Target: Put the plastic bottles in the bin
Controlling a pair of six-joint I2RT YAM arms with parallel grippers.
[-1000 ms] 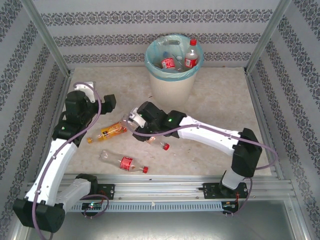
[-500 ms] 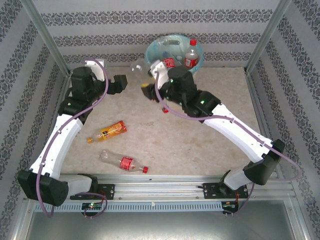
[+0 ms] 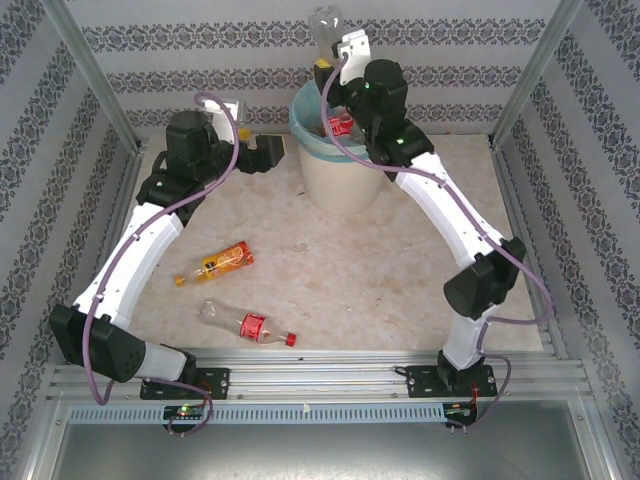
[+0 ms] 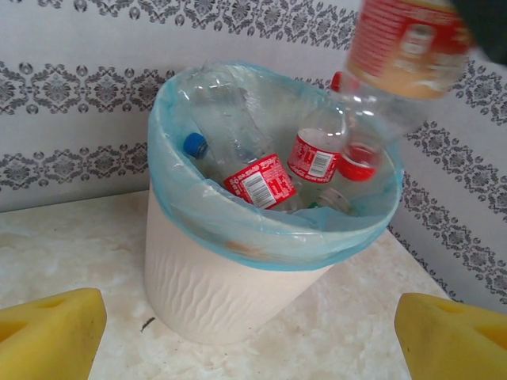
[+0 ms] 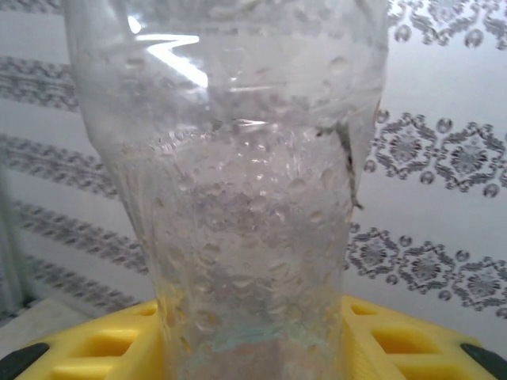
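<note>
My right gripper (image 3: 331,64) is shut on a clear plastic bottle (image 3: 324,24) and holds it base-up above the bin's (image 3: 340,178) far rim. In the right wrist view the bottle's dimpled body (image 5: 238,198) stands between the yellow fingers (image 5: 95,344). In the left wrist view its red label (image 4: 404,39) hangs over the bin (image 4: 214,293), neck down. The cream bin has a turquoise liner (image 4: 261,237) and holds several bottles (image 4: 257,178). My left gripper (image 3: 275,152) is open beside the bin's left side, its yellow fingers (image 4: 47,332) wide apart with nothing between them.
Two bottles lie on the marble table left of centre: an orange-labelled one (image 3: 222,262) and a red-labelled one with a red cap (image 3: 250,325) nearer the front rail. Patterned walls and metal frame posts (image 3: 95,70) close in the table on three sides.
My right arm has lifted the bottle from the table's middle up and back to above the bin. The left arm has swung toward the bin's left side.
</note>
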